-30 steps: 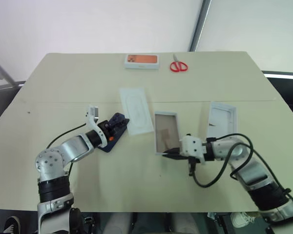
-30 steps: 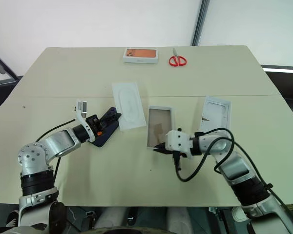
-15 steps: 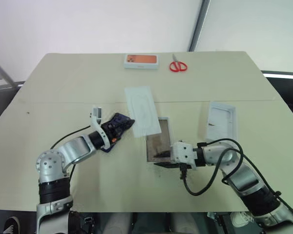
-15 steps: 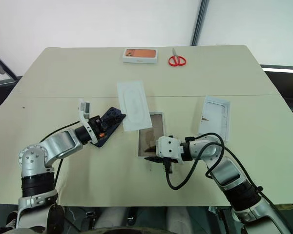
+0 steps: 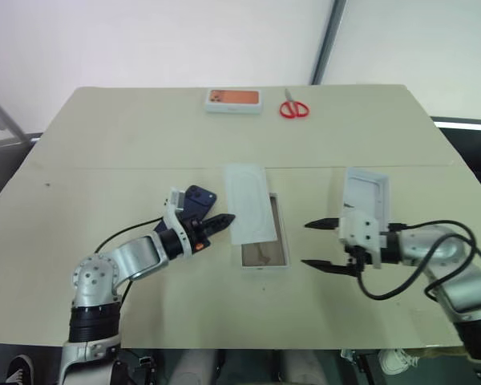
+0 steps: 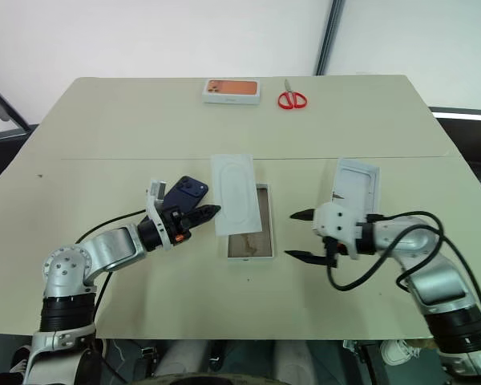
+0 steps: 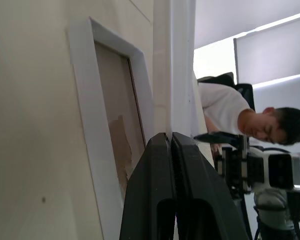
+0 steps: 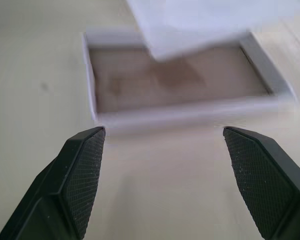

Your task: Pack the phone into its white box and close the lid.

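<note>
**Desk:** What do you have in front of you?

**Me:** A wide beige table (image 5: 104, 136) with a seam across it, and a plain white wall (image 5: 144, 40) behind. I judge the task is only at its start. Nothing is packed yet.

**Desk:** Where are the parts?

**Me:** The box (image 5: 263, 267) lies in the middle of the table, open, and I see its brown floor with no phone in it. A flat white card (image 5: 248, 200) covers its far left corner, so I think the card must go in first. The lid (image 5: 367, 192) lies well to the right, inside up, not on the box. The phone (image 5: 196, 196) is left of the card, just beside my left wrist. I cannot tell if it rests flat on the table.

**Desk:** And the pincers?

**Me:** The left gripper (image 5: 222, 218) has its fingers pressed together with the edge of the card between them. The right gripper (image 5: 305, 244) stands wide apart and holds nothing. It is to the right of the box, clear of it, and points at it.

**Desk:** So what is left?

**Me:** Lay the card in the box, put the phone in, then the lid on top.

**Desk:** Anything else on the table?

**Me:** At the far edge, an orange-topped box (image 5: 232, 99) and red scissors (image 5: 293, 109), both well apart from the work.
</note>
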`<state>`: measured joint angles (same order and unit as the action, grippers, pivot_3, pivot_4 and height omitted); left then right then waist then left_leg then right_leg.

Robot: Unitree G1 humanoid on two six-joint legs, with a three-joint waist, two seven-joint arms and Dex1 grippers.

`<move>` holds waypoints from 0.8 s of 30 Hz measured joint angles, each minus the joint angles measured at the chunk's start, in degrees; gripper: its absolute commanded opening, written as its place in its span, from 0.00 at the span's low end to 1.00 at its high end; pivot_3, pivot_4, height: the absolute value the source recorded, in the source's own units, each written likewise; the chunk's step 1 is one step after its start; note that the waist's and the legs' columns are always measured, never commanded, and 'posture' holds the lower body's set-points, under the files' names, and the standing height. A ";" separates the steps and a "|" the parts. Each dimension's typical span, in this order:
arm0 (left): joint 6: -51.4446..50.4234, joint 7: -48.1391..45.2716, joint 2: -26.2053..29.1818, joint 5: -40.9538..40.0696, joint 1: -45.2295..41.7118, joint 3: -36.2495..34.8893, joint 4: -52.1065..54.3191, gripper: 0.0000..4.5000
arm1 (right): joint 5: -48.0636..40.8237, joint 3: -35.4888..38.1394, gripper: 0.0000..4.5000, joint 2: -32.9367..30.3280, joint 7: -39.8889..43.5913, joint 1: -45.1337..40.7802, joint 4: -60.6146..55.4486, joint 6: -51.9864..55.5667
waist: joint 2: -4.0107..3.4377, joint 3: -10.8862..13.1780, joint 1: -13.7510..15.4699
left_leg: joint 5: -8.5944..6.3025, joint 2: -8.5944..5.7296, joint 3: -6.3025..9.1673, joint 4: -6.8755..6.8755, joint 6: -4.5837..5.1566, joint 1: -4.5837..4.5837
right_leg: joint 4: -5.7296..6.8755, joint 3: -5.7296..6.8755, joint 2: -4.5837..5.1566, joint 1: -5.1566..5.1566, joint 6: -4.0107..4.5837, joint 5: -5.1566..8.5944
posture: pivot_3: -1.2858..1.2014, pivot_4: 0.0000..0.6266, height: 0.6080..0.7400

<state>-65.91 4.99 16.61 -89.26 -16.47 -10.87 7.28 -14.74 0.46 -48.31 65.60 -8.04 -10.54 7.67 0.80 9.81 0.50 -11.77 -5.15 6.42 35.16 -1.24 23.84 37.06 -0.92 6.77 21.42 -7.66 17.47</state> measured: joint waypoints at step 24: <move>-1.01 -0.61 -1.22 0.95 0.61 5.40 -2.69 0.00 | -2.18 2.49 0.88 3.91 -3.92 -0.49 2.53 -4.44 | 0.01 0.01 0.23 | 0.00 -0.03 0.04 0.05 0.00 0.18 | -0.01 0.01 0.01 0.12 0.00 0.00 | 0.52 0.24 1.00</move>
<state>-66.91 4.38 15.39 -88.31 -15.86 -5.46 4.59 -16.91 2.95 -44.40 61.68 -8.53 -8.00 3.23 0.81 9.82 0.74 -11.77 -5.18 6.45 35.21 -1.24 24.01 37.06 -0.91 6.78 21.54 -7.66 17.47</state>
